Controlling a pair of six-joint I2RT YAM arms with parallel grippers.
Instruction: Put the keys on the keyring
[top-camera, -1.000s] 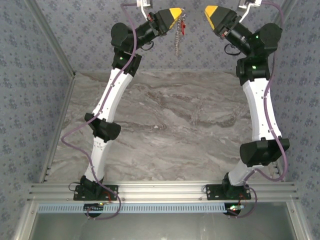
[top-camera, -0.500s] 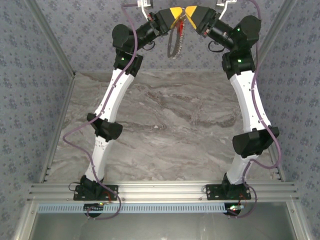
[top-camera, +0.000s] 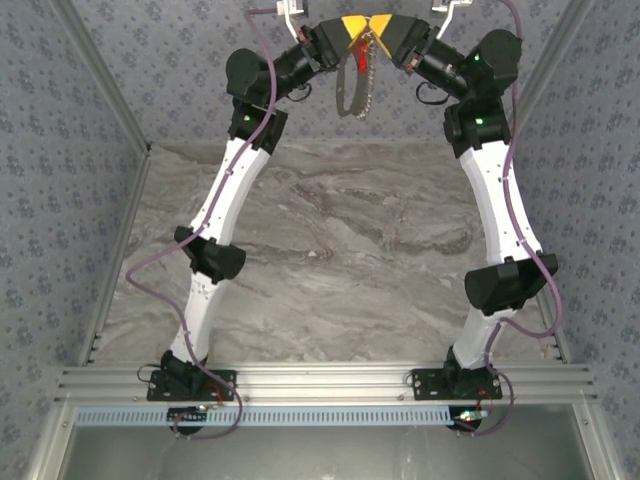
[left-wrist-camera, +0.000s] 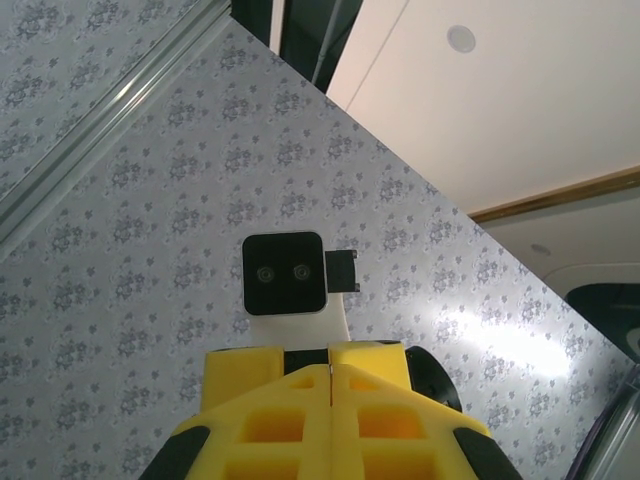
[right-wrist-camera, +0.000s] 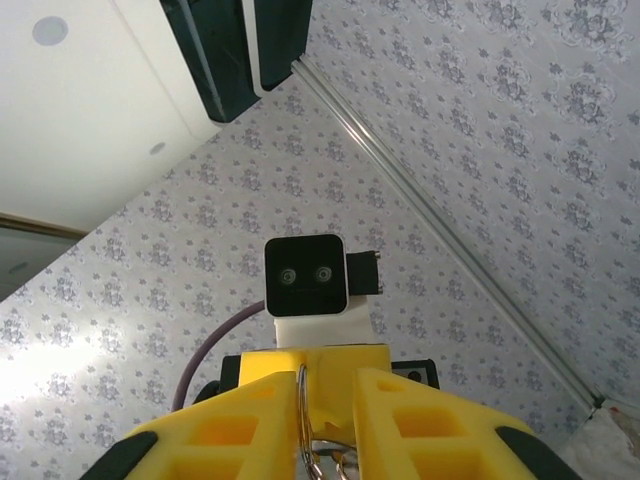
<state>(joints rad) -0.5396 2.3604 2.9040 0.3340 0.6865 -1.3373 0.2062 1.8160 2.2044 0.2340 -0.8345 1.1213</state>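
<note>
The right gripper (right-wrist-camera: 328, 398) has narrowed round the keyring (top-camera: 345, 90), though I can't tell if it grips, while the left gripper's (left-wrist-camera: 331, 380) shut jaws hold it; threading likely needs a firm pinch first.

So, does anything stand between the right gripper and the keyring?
Nothing visible does. In the right wrist view the keyring sits in the gap between the right gripper's fingers; in the top view the shut left gripper meets it tip to tip.

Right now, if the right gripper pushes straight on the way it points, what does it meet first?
The keyring, sitting in the gap between the fingers of the right gripper. Just beyond it is the left gripper, shut and facing it tip to tip. The top view suggests they nearly touch, though depth is unclear.
</note>
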